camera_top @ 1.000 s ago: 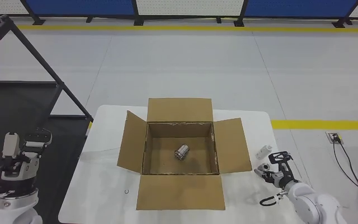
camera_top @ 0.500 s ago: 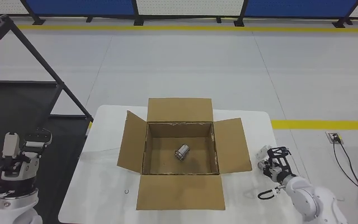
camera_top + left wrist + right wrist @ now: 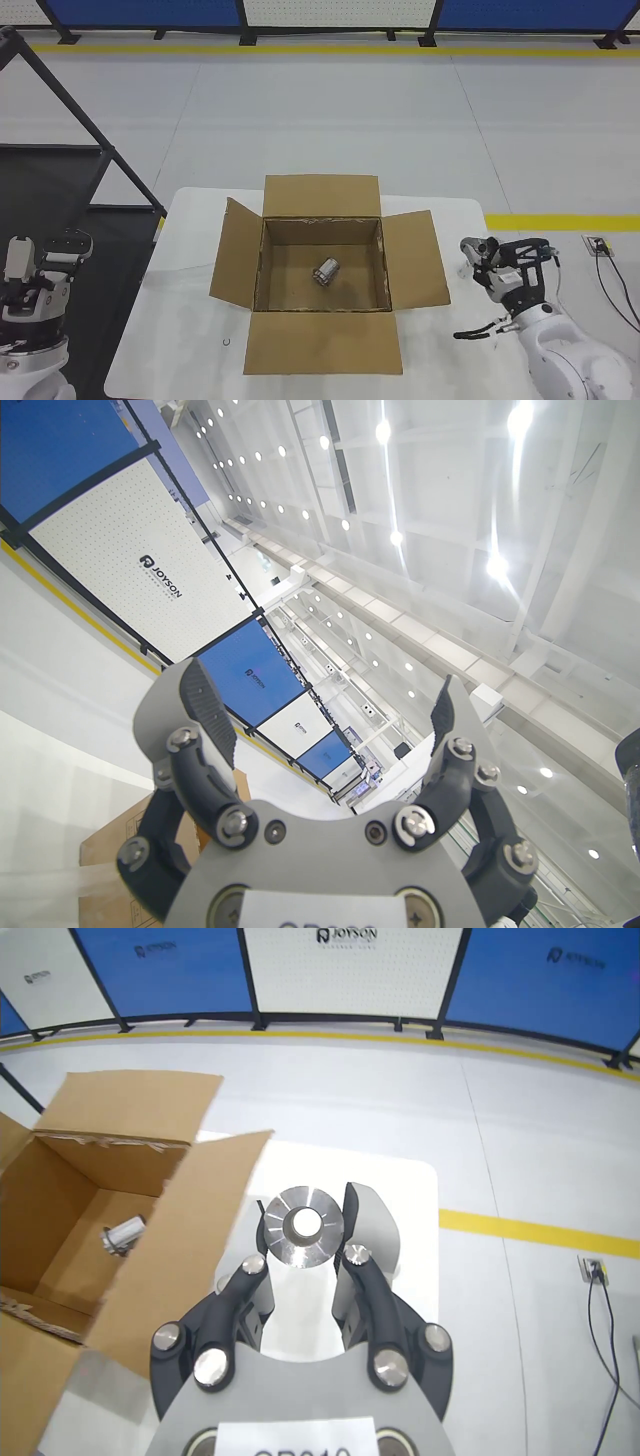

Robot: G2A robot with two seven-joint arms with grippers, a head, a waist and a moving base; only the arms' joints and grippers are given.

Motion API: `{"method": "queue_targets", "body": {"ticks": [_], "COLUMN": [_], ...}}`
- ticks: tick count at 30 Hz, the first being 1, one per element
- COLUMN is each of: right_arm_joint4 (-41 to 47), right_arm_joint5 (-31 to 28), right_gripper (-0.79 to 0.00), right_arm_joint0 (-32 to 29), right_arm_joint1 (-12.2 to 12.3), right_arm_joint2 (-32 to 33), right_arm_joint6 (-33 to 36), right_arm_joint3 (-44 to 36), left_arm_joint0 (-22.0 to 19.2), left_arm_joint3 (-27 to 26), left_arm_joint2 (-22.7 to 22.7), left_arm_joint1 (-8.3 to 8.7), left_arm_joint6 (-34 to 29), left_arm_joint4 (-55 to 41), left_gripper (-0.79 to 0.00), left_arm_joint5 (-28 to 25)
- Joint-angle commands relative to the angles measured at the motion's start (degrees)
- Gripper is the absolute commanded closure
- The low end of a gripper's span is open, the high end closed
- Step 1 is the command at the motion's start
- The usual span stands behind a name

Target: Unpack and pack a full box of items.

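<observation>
Right hand point(image 3: 304, 1224) clamps round metal piece point(image 3: 303, 1238), beside box point(image 3: 60, 1188).

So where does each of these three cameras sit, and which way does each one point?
Top view: above the arms, looking down at the table and the open box; an arm shows at each side, the right gripper by the right flap.
Left wrist view: on the left wrist, tilted up at the ceiling; the open left gripper shows.
Right wrist view: on the right wrist, facing the box; its gripper shows, shut on a small round item.
Shared: top and right wrist views both show the metal piece in the box.
</observation>
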Motion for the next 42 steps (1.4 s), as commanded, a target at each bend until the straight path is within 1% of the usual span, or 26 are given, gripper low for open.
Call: {"method": "queue_targets", "body": {"ticks": [1,5,8,13,15,18,19,22,25,27,32,35,42], "right_arm_joint4": [-1.28,-2.96,-4.96,-5.66,-5.76,-3.26,-2.7,-1.79,-0.17,-0.94,-0.99,-0.98,1.53], "right_arm_joint5": [-0.54,-5.18,-7.76,-9.46,-9.68,-10.69,-10.56,-9.11,-7.52,-5.68,-2.29,-0.8,-1.34], "right_gripper": [0.0,0.0,0.0,0.0,0.0,0.0,0.0,0.0,0.0,0.0,0.0,0.0,0.0], "right_arm_joint0": [0.94,5.1,11.1,22.6,27.13,33.33,34.57,40.38,44.66,47.41,52.46,54.9,58.19], "right_arm_joint1": [-0.11,-0.21,-0.6,-2.15,-2.92,-4.27,-4.6,-6.34,-8.23,-9.51,-12.67,-14.41,-17.39], "right_arm_joint2": [-2.77,-8.75,-15.53,-27.18,-31.06,-36.29,-37.25,-42.28,-46.54,-49.26,-54.36,-56.53,-58.54], "right_arm_joint6": [0.01,2.84,7.72,15.74,19.94,25.57,26.1,30.01,30.9,31.45,31.37,31.93,31.17], "right_arm_joint3": [-2.71,-3.76,-1.03,7.82,11.84,18.02,19.32,26.58,33.27,37.55,46.63,51.56,59.96], "left_arm_joint0": [0.0,0.0,0.0,0.0,0.0,0.0,0.0,0.0,0.0,0.0,0.0,0.0,0.0], "left_arm_joint3": [0.0,0.0,0.0,0.0,0.0,0.0,0.0,0.0,0.0,0.0,0.0,0.0,0.0], "left_arm_joint2": [0.0,0.0,0.0,0.0,0.0,0.0,0.0,0.0,0.0,0.0,0.0,0.0,0.0], "left_arm_joint1": [0.0,0.0,0.0,0.0,0.0,0.0,0.0,0.0,0.0,0.0,0.0,0.0,0.0], "left_arm_joint6": [0.0,0.0,0.0,0.0,0.0,0.0,0.0,0.0,0.0,0.0,0.0,0.0,0.0], "left_arm_joint4": [0.0,0.0,0.0,0.0,0.0,0.0,0.0,0.0,0.0,0.0,0.0,0.0,0.0], "left_gripper": [-0.785,-0.785,-0.785,-0.785,-0.785,-0.785,-0.785,-0.785,-0.785,-0.785,-0.785,-0.785,-0.785], "left_arm_joint5": [0.0,0.0,0.0,0.0,0.0,0.0,0.0,0.0,0.0,0.0,0.0,0.0,0.0]}}
